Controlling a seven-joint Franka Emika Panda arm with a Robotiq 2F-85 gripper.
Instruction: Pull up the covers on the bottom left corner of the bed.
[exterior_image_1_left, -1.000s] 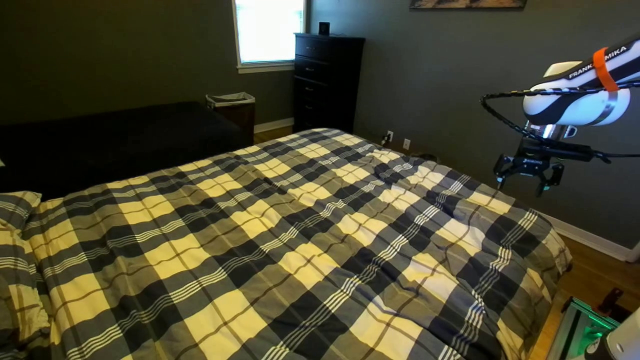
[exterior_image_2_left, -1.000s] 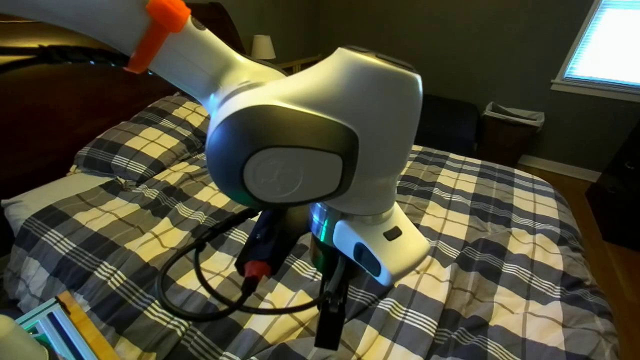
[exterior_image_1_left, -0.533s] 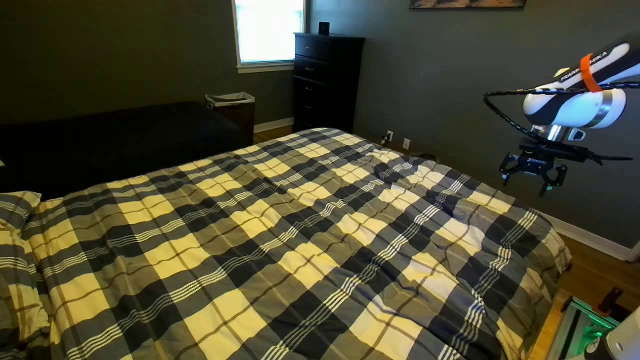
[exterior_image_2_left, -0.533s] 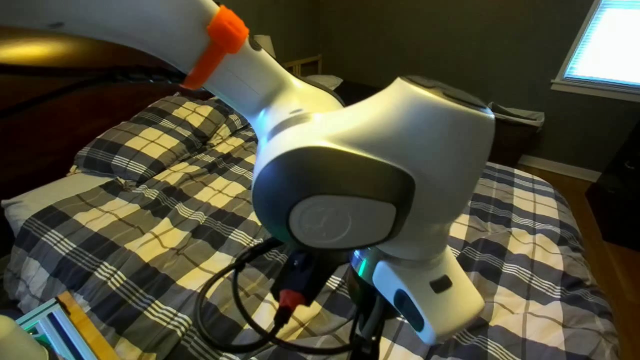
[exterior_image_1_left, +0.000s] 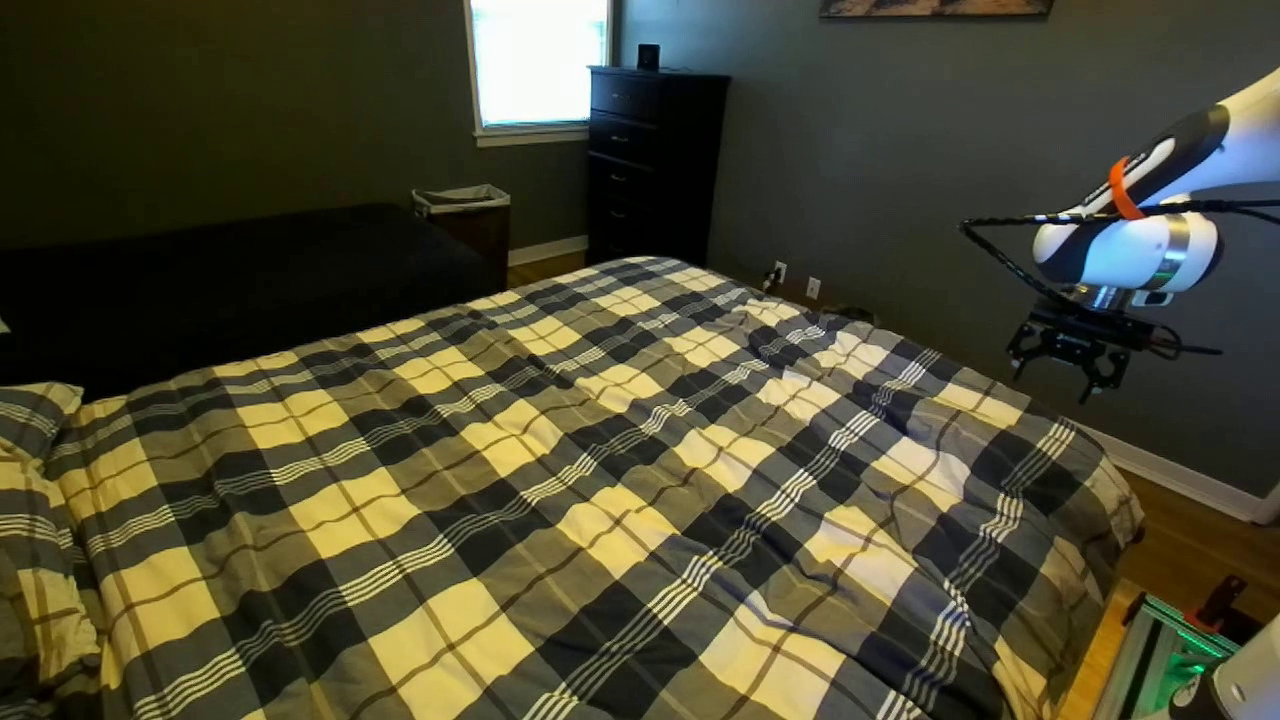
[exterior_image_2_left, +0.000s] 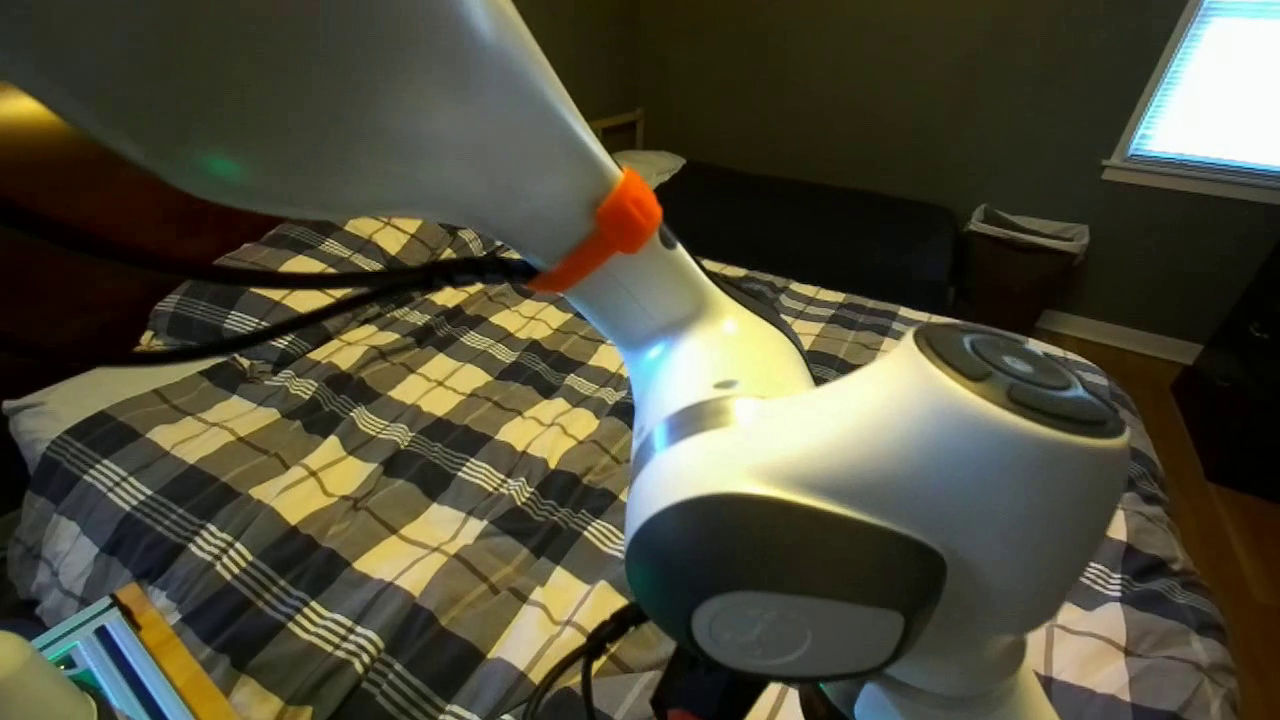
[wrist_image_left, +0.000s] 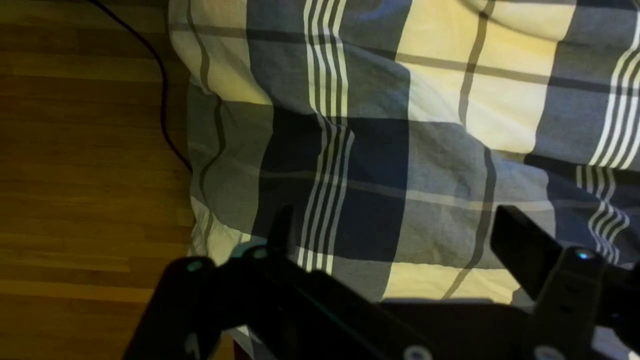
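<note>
1 gripper (exterior_image_1_left: 1051, 388), 1 plaid blanket (exterior_image_1_left: 560, 430), 1 bed (exterior_image_2_left: 100, 393) counted | jaws parted, frame right | blanket cut off below | bed mostly hidden

The covers (exterior_image_1_left: 600, 430) lay on the bed (exterior_image_2_left: 90, 395), the gripper (exterior_image_1_left: 1052, 386) seemingly above them, and in both exterior views a pillow (exterior_image_2_left: 225, 308) lay left, couch (exterior_image_2_left: 820, 220) and bin (exterior_image_2_left: 1018, 265) behind.

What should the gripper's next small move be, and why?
Lowering looks best: in an exterior view the gripper hangs clear above the covers, and in the wrist view its fingers stand apart, with the covers beyond the gap. I'd bring it down open, near their edge by the wooden floor, since gripping likely needs contact first.
</note>
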